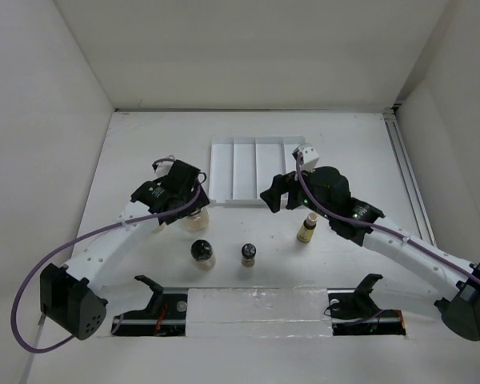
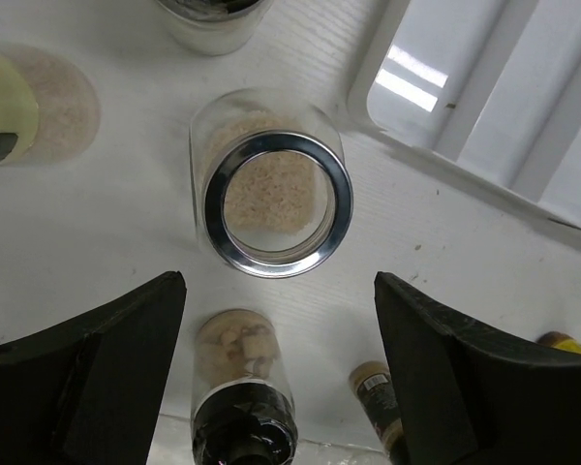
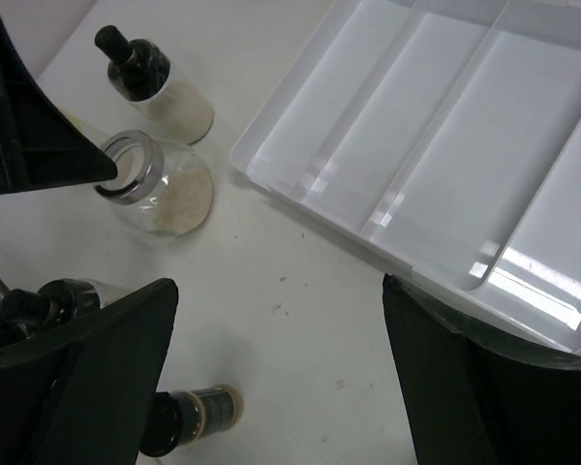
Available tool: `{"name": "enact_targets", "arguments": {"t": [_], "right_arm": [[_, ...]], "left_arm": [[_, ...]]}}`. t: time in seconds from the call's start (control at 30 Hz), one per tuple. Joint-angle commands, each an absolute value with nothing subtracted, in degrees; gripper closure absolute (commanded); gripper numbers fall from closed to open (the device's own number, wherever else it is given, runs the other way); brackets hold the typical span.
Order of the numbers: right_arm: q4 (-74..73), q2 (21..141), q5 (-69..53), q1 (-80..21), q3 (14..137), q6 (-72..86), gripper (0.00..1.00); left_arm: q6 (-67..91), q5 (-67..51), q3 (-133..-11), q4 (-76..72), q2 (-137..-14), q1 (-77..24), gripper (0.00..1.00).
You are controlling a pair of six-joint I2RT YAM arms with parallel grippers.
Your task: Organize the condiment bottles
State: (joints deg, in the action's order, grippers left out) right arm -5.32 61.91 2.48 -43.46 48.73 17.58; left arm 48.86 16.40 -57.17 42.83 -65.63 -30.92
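Left jaws wide apart, clear glass jar [image 2: 271, 199] centred just ahead

The left arm [image 1: 104, 250], left of the white tray [image 1: 244, 172], and the right arm [image 1: 420, 253], right of it, share white shells, black joint housings and black base blocks (tiny dark screws dot the white links). A purple cable [image 1: 16, 308] trails each. The left gripper [image 2: 279, 291] and right gripper [image 3: 281, 286] have matte black wedge fingers [image 2: 97, 368]; a white box [image 1: 308, 154] sits on the wrist right of the tray.

Slim yellow-amber bottle [image 1: 307, 229]; dark bottle [image 1: 249, 255]; black-capped jar [image 1: 202, 253] — all nearer than white tray [image 1: 244, 172]
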Motion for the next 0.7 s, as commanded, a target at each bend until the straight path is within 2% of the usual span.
{"name": "enact_targets", "arguments": {"t": [0.0, 0.67], "right_arm": [[-1.32, 61.35, -0.52, -43.07, 48.60, 17.84, 0.08], [0.26, 61.52, -1.58, -46.49, 47.99, 16.79, 0.07]], "left_arm": [[51.33, 15.82, -56.07, 44.65, -68.19, -30.85, 0.24], [48.60, 24.25, -60.47, 41.13, -78.13, -31.38, 0.24]]}}
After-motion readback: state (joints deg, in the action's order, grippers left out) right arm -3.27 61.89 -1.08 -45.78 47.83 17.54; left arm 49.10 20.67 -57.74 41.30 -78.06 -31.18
